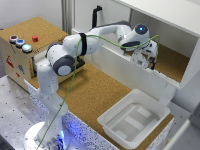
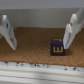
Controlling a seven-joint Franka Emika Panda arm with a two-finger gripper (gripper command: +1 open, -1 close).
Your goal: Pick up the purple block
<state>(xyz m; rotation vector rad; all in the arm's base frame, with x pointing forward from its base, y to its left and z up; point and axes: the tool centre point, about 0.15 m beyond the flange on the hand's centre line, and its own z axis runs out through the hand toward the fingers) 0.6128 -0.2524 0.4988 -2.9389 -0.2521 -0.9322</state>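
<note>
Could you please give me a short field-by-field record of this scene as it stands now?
arm: reaching into the white shelf compartment
gripper: open, fingers spread, holding nothing
purple block: on the cork floor, near one fingertip; contact unclear
block marking: yellow letter on its facing side
white bin: on the cork table, nothing seen inside
button box: at the exterior view's left

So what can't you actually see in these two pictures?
- Block: absent from the exterior view, hidden behind the white wall and the gripper.
- Gripper fingers: exterior view too blurred; the wrist view shows them spread.
- Block's letter: hidden in the exterior view; the wrist view shows an E.
- Bin contents: blurred.
</note>
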